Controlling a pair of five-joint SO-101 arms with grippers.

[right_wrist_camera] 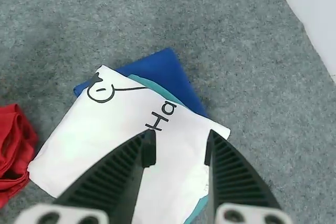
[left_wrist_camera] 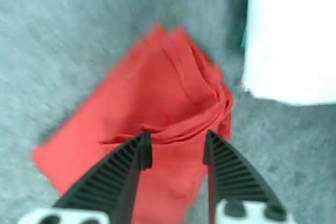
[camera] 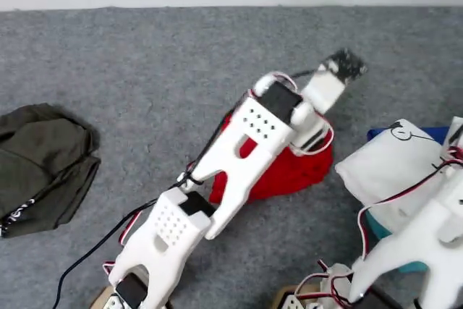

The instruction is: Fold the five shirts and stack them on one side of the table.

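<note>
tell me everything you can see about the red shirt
The red shirt is soft cloth, folded into a rough rectangle with a bunched, wrinkled ridge along one edge. It lies flat on the grey table cover, beside the white shirt with a gap between. The left hand is open just over the ridge.

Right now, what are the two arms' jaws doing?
Left gripper: jaws open, over the red shirt.
Right gripper: jaws open, over the white shirt.
</note>
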